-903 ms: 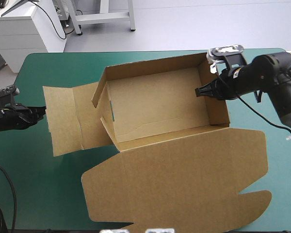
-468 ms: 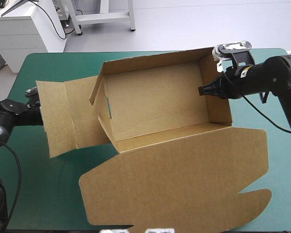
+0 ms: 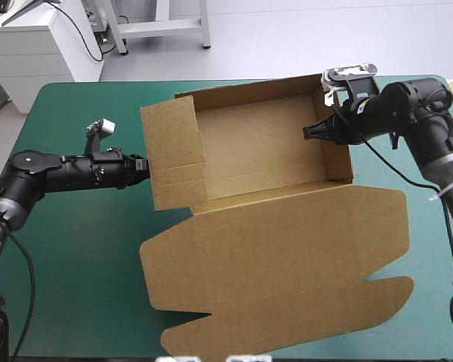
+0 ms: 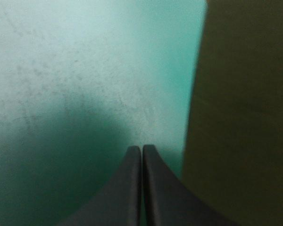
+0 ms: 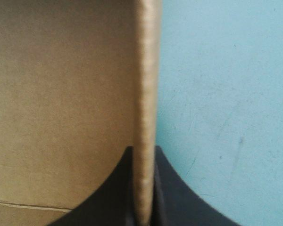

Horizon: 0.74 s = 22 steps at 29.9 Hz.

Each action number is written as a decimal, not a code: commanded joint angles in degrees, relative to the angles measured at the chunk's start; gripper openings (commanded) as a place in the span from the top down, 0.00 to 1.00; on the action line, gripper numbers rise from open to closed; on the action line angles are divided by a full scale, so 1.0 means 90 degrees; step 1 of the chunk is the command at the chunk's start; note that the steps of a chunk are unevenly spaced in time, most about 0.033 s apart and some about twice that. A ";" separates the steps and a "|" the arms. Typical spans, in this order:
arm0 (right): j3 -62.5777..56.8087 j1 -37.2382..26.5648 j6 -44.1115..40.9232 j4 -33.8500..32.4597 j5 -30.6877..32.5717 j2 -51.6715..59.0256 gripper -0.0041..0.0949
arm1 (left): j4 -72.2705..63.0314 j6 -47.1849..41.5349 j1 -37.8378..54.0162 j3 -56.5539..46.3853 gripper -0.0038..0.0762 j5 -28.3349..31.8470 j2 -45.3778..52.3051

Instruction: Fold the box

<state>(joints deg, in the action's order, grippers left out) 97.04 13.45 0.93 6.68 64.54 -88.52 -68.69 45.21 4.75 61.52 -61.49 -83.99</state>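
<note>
The brown box (image 3: 264, 151) stands as an open tray, its lid (image 3: 287, 264) flat toward the table's front edge. Its left end flap (image 3: 174, 154) stands raised and leans outward, away from the tray. My left gripper (image 3: 142, 167) is shut and empty, its tips against the outer face of that flap. In the left wrist view the fingers (image 4: 141, 148) meet in a point, with brown board (image 4: 240, 117) close beside them. My right gripper (image 3: 311, 130) is shut on the box's right wall (image 3: 334, 143). That wall's edge (image 5: 146, 70) runs up between the black fingers (image 5: 144, 155).
The flat lid reaches almost to the table's front edge. Teal-green cover (image 3: 75, 264) shows to the left of the lid and under my left arm. A narrower strip of cover (image 3: 430, 249) lies to the right of the box.
My left gripper has swept to the right and the left end flap, earlier lying flat, has swung up toward the tray. The right gripper has kept its hold on the right wall.
</note>
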 commanded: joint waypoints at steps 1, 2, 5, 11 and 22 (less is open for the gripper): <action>0.0173 -0.0035 -0.0137 0.0096 -0.0452 0.0191 0.98 | -0.0868 0.0106 -0.0045 0.0194 0.96 -0.0278 0.0358; 0.0173 -0.0035 -0.0153 0.0086 -0.0478 0.0164 0.98 | -0.0896 0.0106 -0.0045 0.0194 0.96 -0.0278 0.0370; 0.0173 -0.0035 -0.0178 0.0060 -0.0512 0.0145 0.98 | -0.1013 0.0135 -0.0045 0.0194 0.96 -0.0570 0.0382; 0.0173 -0.0035 -0.0245 -0.0291 -0.0512 0.0111 0.98 | -0.1262 0.0293 -0.0045 0.0194 0.96 -0.1358 0.0382; 0.0173 -0.0035 -0.0374 -0.0549 -0.0500 0.0111 0.98 | -0.1400 0.0310 -0.0045 0.0386 0.84 -0.1413 0.0382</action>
<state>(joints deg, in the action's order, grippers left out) 96.97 13.39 -1.85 1.85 63.10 -89.59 -76.31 47.68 4.71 62.23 -68.39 -82.83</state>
